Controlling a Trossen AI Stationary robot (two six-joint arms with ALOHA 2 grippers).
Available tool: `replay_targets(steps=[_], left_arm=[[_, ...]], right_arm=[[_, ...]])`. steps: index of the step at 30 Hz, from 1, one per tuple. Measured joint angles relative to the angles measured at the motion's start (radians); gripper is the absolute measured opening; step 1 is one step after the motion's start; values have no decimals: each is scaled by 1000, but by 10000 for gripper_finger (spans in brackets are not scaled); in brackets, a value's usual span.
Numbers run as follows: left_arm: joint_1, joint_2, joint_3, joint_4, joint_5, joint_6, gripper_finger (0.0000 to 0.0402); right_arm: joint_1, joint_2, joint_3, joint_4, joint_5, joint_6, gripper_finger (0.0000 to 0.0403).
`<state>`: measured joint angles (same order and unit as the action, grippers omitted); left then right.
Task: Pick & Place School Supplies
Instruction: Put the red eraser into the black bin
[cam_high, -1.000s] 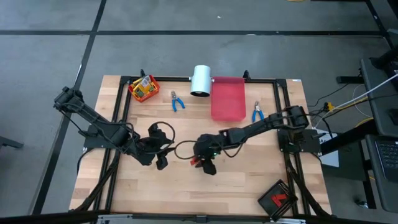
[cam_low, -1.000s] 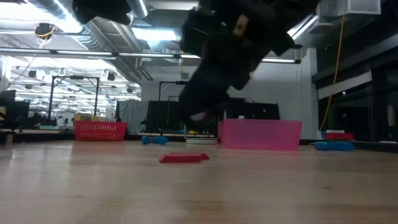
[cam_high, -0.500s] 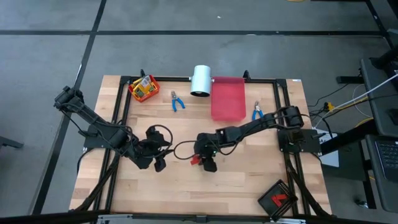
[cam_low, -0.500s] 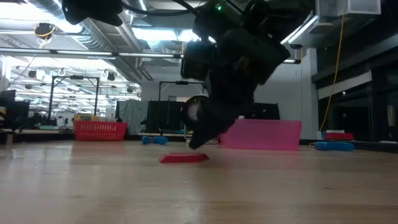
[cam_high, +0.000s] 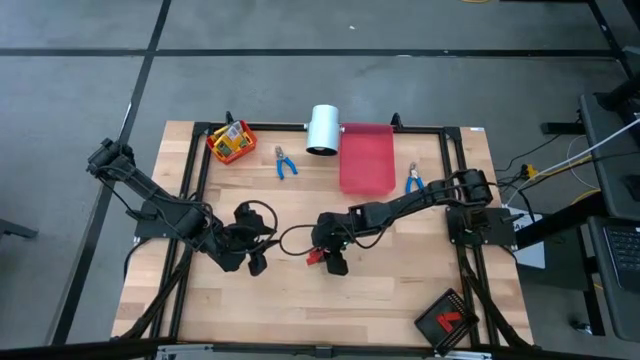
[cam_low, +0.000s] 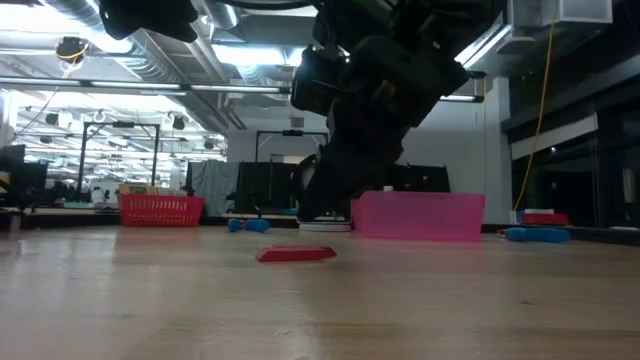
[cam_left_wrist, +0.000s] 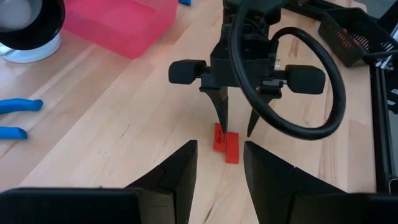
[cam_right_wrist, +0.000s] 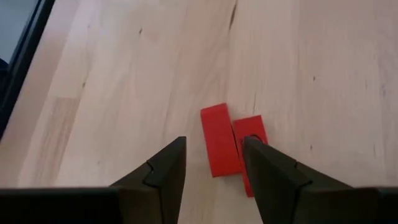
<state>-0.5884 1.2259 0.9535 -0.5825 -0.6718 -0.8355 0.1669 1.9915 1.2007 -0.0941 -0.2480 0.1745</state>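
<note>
Red blocks (cam_right_wrist: 227, 147) lie mid-table beneath parted right gripper (cam_right_wrist: 211, 163).

We see the right claw (cam_left_wrist: 237, 124) pointing down at the counter (cam_high: 400, 300) near its middle, its two fingers (cam_right_wrist: 163, 171) spread apart with nothing between them and their tips just above the wood. The right arm reaches in low from the counter's right edge, elbow bent. The left claw (cam_high: 258, 263) hangs close beside it, toward the counter's left side, facing the right one, its fingers (cam_left_wrist: 177, 171) parted and empty as well. The left arm stretches in from the counter's far left corner, held high over the surface.
</note>
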Motion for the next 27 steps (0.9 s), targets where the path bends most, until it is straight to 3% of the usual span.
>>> replay_targets(steps=[19,27], left_arm=[[0,0,0,-2,-2,-8,127],[0,0,0,-2,-8,-19,127]], right_arm=[[-5,2,-60,57,21,7,163],[-18,38,-59,102,-5,20,145]])
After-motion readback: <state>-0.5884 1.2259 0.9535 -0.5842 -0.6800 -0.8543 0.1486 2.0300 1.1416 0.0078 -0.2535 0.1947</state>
